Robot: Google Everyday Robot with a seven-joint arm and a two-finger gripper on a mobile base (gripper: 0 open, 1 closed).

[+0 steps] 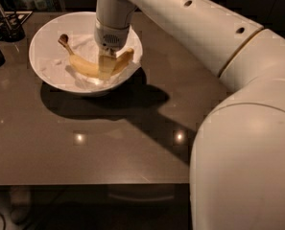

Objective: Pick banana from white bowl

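The yellow banana (84,66) lies curved in the white bowl (46,37), its dark stem end (63,38) pointing to the back left. The bowl is lined with crumpled white paper and stands at the back left of the dark table. My gripper (105,67) reaches straight down into the bowl from the white arm and is shut on the middle of the banana. The banana's two ends stick out on either side of the fingers. It seems to sit slightly above the paper.
The dark tabletop (108,143) runs to a front edge low in the view. A dark holder with utensils (5,25) stands at the far left next to the bowl. My white arm and base (243,128) fill the right side.
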